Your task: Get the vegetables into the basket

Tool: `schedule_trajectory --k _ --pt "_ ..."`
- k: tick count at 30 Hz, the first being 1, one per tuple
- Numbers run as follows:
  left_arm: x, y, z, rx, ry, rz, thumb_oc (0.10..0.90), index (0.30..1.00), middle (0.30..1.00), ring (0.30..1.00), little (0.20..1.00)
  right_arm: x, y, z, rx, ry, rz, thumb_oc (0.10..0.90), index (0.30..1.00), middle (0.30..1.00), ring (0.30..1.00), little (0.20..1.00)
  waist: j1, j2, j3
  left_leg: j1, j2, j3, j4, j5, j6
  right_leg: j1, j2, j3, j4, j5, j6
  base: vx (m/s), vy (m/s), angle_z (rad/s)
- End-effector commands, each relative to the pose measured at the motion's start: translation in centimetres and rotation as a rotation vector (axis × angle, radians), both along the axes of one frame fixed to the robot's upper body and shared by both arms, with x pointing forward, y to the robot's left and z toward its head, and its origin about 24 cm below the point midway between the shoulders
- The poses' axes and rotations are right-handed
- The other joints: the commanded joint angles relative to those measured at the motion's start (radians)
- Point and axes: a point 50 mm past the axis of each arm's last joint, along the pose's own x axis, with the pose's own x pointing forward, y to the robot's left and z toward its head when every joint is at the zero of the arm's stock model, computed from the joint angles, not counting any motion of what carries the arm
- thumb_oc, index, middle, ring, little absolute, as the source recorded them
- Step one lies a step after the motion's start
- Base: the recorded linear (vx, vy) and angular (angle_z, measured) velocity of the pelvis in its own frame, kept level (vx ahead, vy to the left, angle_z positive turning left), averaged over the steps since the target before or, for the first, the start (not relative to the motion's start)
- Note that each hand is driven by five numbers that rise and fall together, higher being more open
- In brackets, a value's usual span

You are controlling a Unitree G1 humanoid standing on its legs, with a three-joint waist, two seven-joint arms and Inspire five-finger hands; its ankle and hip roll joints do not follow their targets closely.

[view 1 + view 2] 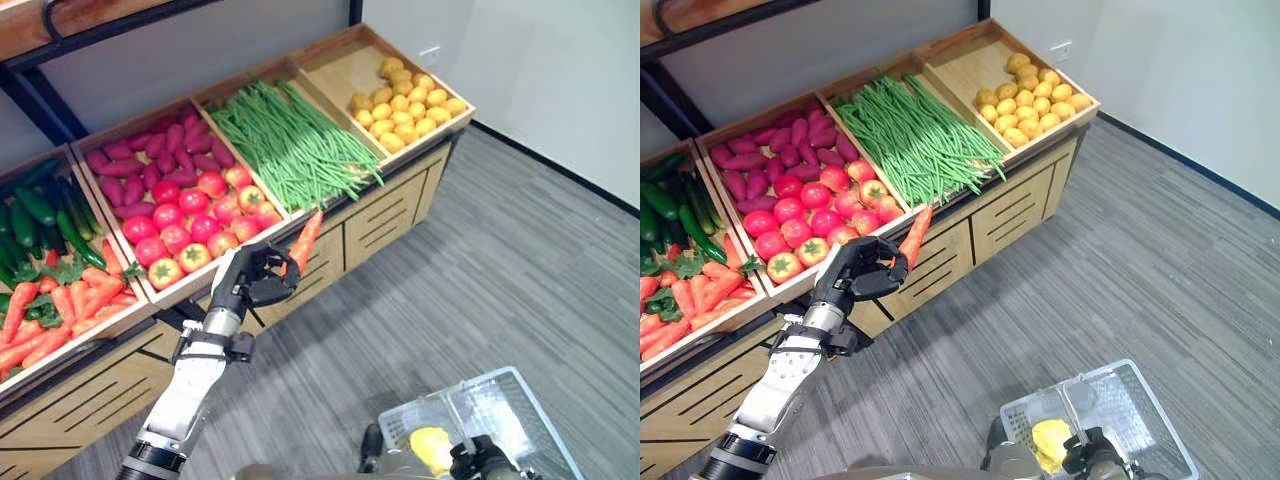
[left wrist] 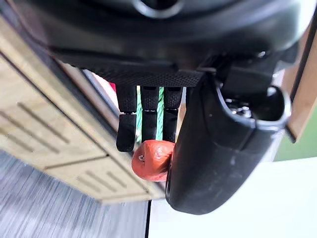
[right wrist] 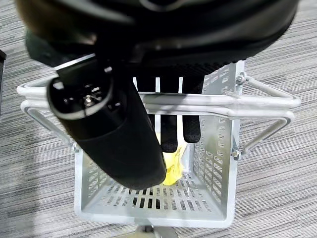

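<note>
Left hand gripped a carrot in front of the shelf; right hand held the basket by its handles.

Nearest, at the low right, the right hand (image 3: 148,114) had its fingers curled around the two wire handles (image 3: 213,101) of the grey plastic basket (image 1: 520,410), which hung above the grey floor (image 1: 480,270) with a yellow vegetable (image 1: 432,447) lying inside. Further away, the left hand (image 1: 255,275) was closed on an orange carrot (image 1: 305,240), pinched between thumb and fingers, just beside the front edge of the wooden shelf (image 1: 390,205) and well apart from the basket. Beyond it, the shelf compartments held, from left to right, cucumbers (image 1: 35,205) behind carrots (image 1: 60,305), tomatoes (image 1: 190,225) with purple sweet potatoes (image 1: 150,155) behind them, green beans (image 1: 295,145), and at the far right yellow potatoes (image 1: 405,105).
</note>
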Motion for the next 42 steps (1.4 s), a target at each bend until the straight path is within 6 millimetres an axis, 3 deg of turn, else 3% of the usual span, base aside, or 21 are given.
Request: schedule_trajectory --k 1,7,12,16,21,23,24,26,30,31,37,39,42 --pt "0.8 0.5 7.4 0.017 -0.379 -0.007 0.400 0.300 0.300 0.300 0.300 1.7 -0.1 0.7 -0.031 -0.059 0.078 0.400 0.300 0.300 0.300 0.300 0.025 -0.013 0.035 -0.083 -0.059 -0.085 -0.173 0.070 0.071 0.097 -0.053 0.036 0.008 -0.065 0.156 0.19 0.112 -1.24" --pt "0.6 0.6 7.8 0.042 -0.398 -0.010 0.400 0.300 0.300 0.300 0.300 1.2 0.1 0.4 -0.016 -0.054 0.053 0.400 0.300 0.300 0.300 0.300 0.022 -0.033 0.028 -0.070 -0.083 -0.033 -0.135 0.024 0.095 0.092 -0.087 0.079 0.006 -0.058 0.172 0.09 0.166 -0.66" --pt "0.7 1.0 8.3 0.069 -0.422 0.011 0.400 0.300 0.300 0.300 0.300 2.1 0.6 0.6 -0.004 -0.080 0.057 0.400 0.300 0.300 0.300 0.300 0.028 -0.056 0.035 -0.069 -0.109 -0.001 -0.129 -0.012 0.122 0.044 -0.115 0.136 0.016 -0.031 0.197 0.01 0.159 -0.42" --pt "0.9 1.4 9.2 0.105 -0.463 0.033 0.400 0.300 0.300 0.300 0.300 3.7 1.4 0.9 0.015 -0.134 0.047 0.400 0.300 0.300 0.300 0.300 0.025 -0.087 0.062 -0.083 -0.135 0.048 -0.107 -0.052 0.151 -0.026 -0.141 0.191 0.024 0.027 0.230 -0.04 0.169 -0.32" --pt "1.0 1.7 9.3 0.120 -0.467 0.057 0.400 0.300 0.300 0.300 0.300 4.9 2.4 1.2 0.031 -0.168 0.071 0.400 0.300 0.300 0.300 0.300 0.022 -0.119 0.084 -0.075 -0.130 0.136 -0.099 -0.084 0.164 -0.083 -0.150 0.240 0.007 0.125 0.272 -0.06 0.102 -0.41" --pt "0.9 1.9 9.4 0.119 -0.469 0.068 0.400 0.300 0.300 0.300 0.300 5.3 2.9 1.2 0.041 -0.182 0.075 0.400 0.300 0.300 0.300 0.300 0.031 -0.131 0.084 -0.061 -0.110 0.188 -0.121 -0.071 0.157 -0.109 -0.167 0.194 0.014 0.178 0.283 -0.08 -0.005 -0.93" --pt "0.9 2.0 9.4 0.115 -0.468 0.075 0.400 0.300 0.300 0.300 0.300 5.3 3.1 1.2 0.044 -0.184 0.076 0.400 0.300 0.300 0.300 0.300 0.044 -0.130 0.085 -0.053 -0.094 0.210 -0.135 -0.060 0.152 -0.107 -0.187 0.119 0.025 0.182 0.281 -0.09 -0.018 -0.99" --pt "0.9 1.9 9.5 0.109 -0.468 0.074 0.400 0.300 0.300 0.300 0.300 5.3 3.1 1.1 0.038 -0.180 0.083 0.400 0.300 0.300 0.300 0.300 0.049 -0.126 0.079 -0.047 -0.080 0.230 -0.153 -0.045 0.148 -0.088 -0.211 0.039 0.041 0.167 0.276 -0.07 0.029 -0.58" --pt "1.0 1.5 9.5 0.094 -0.464 0.063 0.400 0.300 0.300 0.300 0.300 5.0 3.2 1.1 0.025 -0.181 0.090 0.400 0.300 0.300 0.300 0.300 0.046 -0.126 0.060 -0.028 -0.076 0.258 -0.182 -0.019 0.149 -0.040 -0.228 0.025 0.072 0.142 0.272 -0.08 0.061 -0.35" --pt "1.0 1.5 9.4 0.090 -0.460 0.063 0.400 0.300 0.300 0.300 0.300 5.0 3.3 1.0 0.026 -0.180 0.088 0.400 0.300 0.300 0.300 0.300 0.049 -0.123 0.050 -0.018 -0.077 0.246 -0.193 -0.035 0.140 -0.022 -0.228 0.025 0.072 0.130 0.284 -0.05 0.042 -0.40" --pt "1.0 2.0 9.1 0.099 -0.446 0.083 0.400 0.300 0.300 0.300 0.300 4.8 3.5 1.0 0.026 -0.173 0.117 0.400 0.300 0.300 0.300 0.300 0.078 -0.140 0.016 -0.011 -0.062 0.317 -0.194 -0.009 0.129 0.040 -0.242 -0.058 0.053 0.110 0.288 -0.09 -0.037 -0.42" --pt "1.1 2.0 8.5 0.081 -0.421 0.090 0.400 0.300 0.300 0.300 0.300 4.5 3.3 1.0 0.020 -0.171 0.122 0.400 0.300 0.300 0.300 0.300 0.067 -0.119 0.013 -0.017 -0.027 0.321 -0.193 0.046 0.102 0.039 -0.207 -0.048 0.023 0.036 0.259 -0.08 -0.188 -0.54" --pt "1.2 1.8 8.2 0.069 -0.412 0.086 0.400 0.300 0.300 0.300 0.300 4.3 3.0 1.0 0.014 -0.168 0.116 0.400 0.300 0.300 0.300 0.300 0.056 -0.095 0.014 -0.022 -0.009 0.304 -0.220 0.098 0.077 0.046 -0.178 -0.051 0.010 0.012 0.241 -0.06 -0.151 -0.24"
